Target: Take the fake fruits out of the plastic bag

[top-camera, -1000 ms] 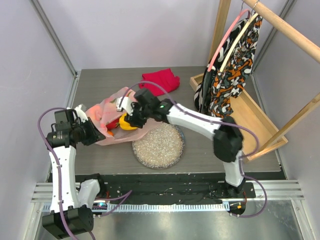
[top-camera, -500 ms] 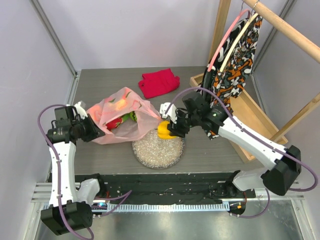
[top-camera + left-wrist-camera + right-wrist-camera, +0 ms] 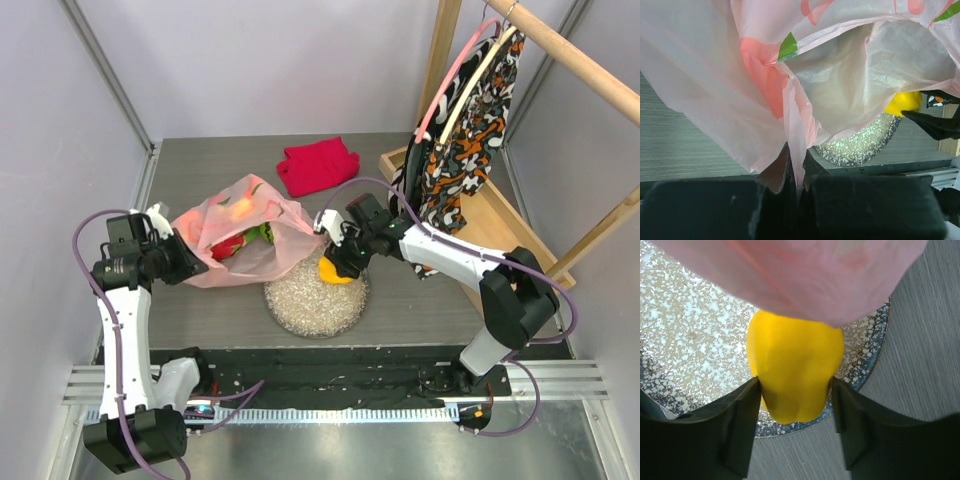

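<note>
Right gripper around one yellow fruit

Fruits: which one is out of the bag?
The yellow pepper, held by the right gripper over the plate. The red one and green one lie inside the pink bag.

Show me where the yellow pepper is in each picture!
Top external: yellow pepper in the middle, over the far edge of the glittery plate.
Left wrist: yellow pepper at the right edge, behind the plastic bag.
Right wrist: yellow pepper dead centre, held in the right claw.
Shared landmark: the glittery plate beneath it.
</note>
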`<state>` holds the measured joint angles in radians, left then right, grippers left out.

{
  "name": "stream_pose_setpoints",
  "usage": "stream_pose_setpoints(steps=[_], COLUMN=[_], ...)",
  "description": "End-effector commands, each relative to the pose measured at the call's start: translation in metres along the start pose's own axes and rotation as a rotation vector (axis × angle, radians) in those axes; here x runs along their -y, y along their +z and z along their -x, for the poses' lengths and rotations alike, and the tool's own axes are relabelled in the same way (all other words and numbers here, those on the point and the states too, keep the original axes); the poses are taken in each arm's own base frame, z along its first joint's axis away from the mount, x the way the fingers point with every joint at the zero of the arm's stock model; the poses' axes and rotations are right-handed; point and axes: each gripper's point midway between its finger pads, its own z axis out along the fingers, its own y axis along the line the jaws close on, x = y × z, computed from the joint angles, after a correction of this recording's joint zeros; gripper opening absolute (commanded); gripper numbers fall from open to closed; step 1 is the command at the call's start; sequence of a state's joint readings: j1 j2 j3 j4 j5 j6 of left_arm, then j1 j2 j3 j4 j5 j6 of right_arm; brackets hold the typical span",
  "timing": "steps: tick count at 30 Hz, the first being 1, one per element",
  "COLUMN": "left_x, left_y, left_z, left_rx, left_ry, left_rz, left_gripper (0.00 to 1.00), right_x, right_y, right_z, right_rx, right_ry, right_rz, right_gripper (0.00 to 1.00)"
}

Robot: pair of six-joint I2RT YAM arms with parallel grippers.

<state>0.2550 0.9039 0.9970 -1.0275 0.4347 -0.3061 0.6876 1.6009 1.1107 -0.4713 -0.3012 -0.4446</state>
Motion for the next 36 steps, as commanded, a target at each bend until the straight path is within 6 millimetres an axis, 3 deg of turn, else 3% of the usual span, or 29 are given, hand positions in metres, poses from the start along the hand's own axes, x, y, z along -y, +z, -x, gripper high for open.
stream_pose_setpoints(steps=[1,3,4,5,7,8,11,12,14,15,16,18,22,25,28,36], left_x=[-0.001,0.002,0.003,0.003,0.007,0.008,0.019,0.021,0.027,0.028,0.026,0.026,0.028,0.022,0.017,0.029], left_y=[-0.005,-0.009,-0.013,-0.013,-0.014,-0.014,-0.01,-0.008,-0.009,-0.011,-0.012,-0.017,-0.026,-0.03,-0.034,-0.05], left_z=[-0.008,-0.013,-0.02,-0.026,-0.036,-0.037,-0.036,-0.033,-0.033,-0.034,-0.035,-0.04,-0.039,-0.031,-0.025,-0.042], left_rx=[-0.018,-0.031,-0.038,-0.05,-0.063,-0.059,-0.06,-0.053,-0.053,-0.055,-0.059,-0.064,-0.036,0.005,0.022,-0.038], left_ry=[0.009,0.009,0.006,-0.001,-0.007,-0.006,-0.028,-0.028,-0.032,-0.03,-0.034,-0.037,-0.016,0.02,0.078,0.126], left_rz=[0.0,-0.009,-0.014,-0.02,-0.052,-0.061,-0.13,-0.15,-0.181,-0.18,-0.168,-0.159,-0.149,-0.104,-0.07,-0.126], left_gripper=[0.04,0.04,0.05,0.05,0.05,0.05,0.05,0.05,0.05,0.05,0.05,0.05,0.05,0.04,0.04,0.03], right_x=[0.016,0.005,-0.005,-0.017,-0.031,-0.035,-0.049,-0.046,-0.051,-0.046,-0.045,-0.049,-0.045,-0.042,-0.034,-0.026], right_y=[-0.012,-0.043,-0.056,-0.083,-0.106,-0.12,-0.114,-0.092,-0.077,-0.051,-0.044,-0.005,0.038,0.063,0.081,0.1], right_z=[0.029,0.051,0.052,0.086,0.114,0.138,0.175,0.176,0.199,0.2,0.209,0.21,0.225,0.229,0.232,0.236], right_rx=[0.081,0.135,0.128,0.231,0.309,0.37,0.426,0.399,0.433,0.404,0.411,0.369,0.35,0.324,0.291,0.286], right_ry=[-0.031,-0.054,-0.055,-0.091,-0.101,-0.115,-0.202,-0.206,-0.258,-0.259,-0.27,-0.261,-0.246,-0.279,-0.322,-0.523], right_rz=[-0.07,-0.042,-0.002,0.048,0.092,0.093,0.101,0.093,0.08,0.071,0.056,0.068,0.019,-0.024,-0.098,-0.132], right_gripper=[0.7,0.75,0.75,0.75,0.74,0.73,0.62,0.58,0.49,0.47,0.42,0.4,0.35,0.33,0.38,0.47])
